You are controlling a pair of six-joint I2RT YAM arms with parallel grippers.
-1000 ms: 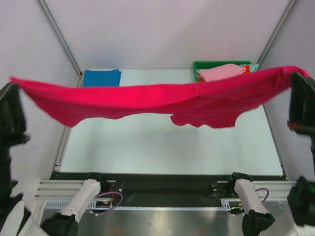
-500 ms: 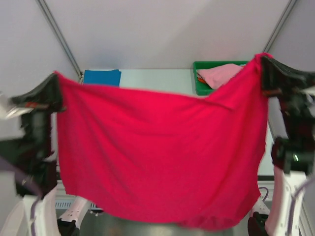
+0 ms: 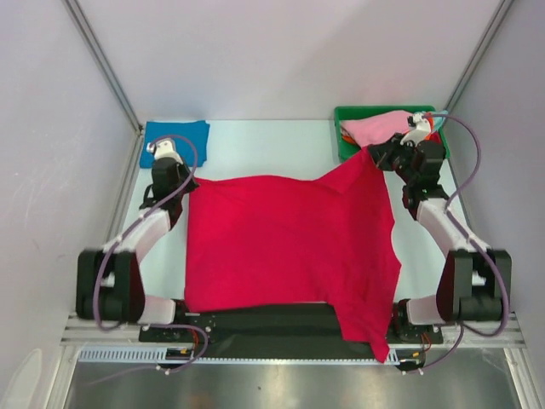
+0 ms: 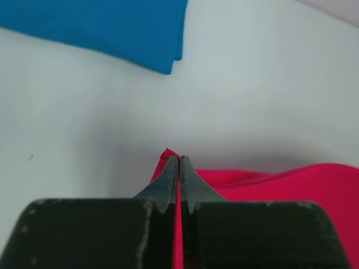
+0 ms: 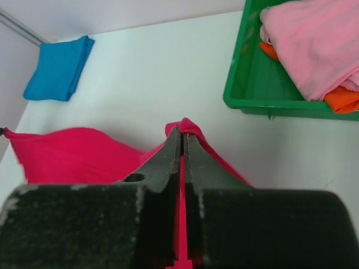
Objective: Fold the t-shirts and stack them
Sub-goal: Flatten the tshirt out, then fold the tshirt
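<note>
while my left gripper (image 4: 179, 159) and right gripper (image 5: 183, 131) are each clamped shut on a far corner, the crimson t-shirt (image 3: 289, 247) hangs spread over the table (image 3: 264, 145), far edge running left to right. its near right corner spills past the table's near edge. bare table lies beyond, up to the blue t-shirt (image 3: 176, 134) and the green bin (image 3: 340, 141).

The pale counter (image 3: 264, 149) has three things on or above it. A big crimson t-shirt (image 3: 289, 243) is being held spread out over the middle, and its near right corner is hanging over the front edge. A folded blue t-shirt (image 3: 176, 133) is sitting in the far left corner. A green bin (image 3: 338, 136) is standing in the far right corner, well apart from the blue one.
</note>
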